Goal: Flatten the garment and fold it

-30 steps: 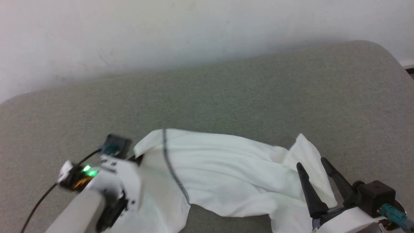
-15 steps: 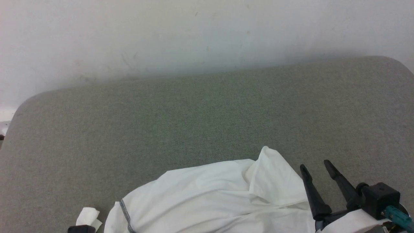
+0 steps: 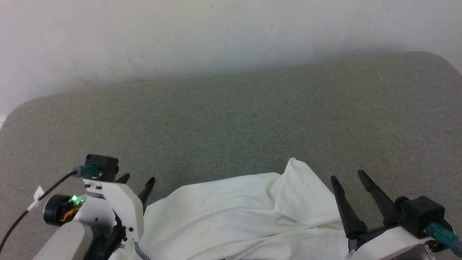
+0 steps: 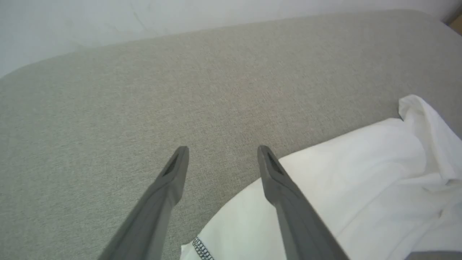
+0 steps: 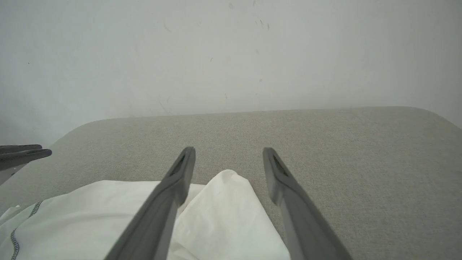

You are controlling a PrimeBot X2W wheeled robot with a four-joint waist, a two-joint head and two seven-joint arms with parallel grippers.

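Grey cloth surface (image 3: pixel 231 119) bears the crumpled white garment (image 3: pixel 234 213).

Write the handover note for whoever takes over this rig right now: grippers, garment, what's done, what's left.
Left gripper: open, empty, at the left edge of the garment.
Right gripper: open, empty, at the garment's right side.
Garment: rumpled heap at the near edge of the grey surface, one fold sticking up.
Done: nothing finished; it is neither flat nor folded.
Left: spread it flat, then fold it.
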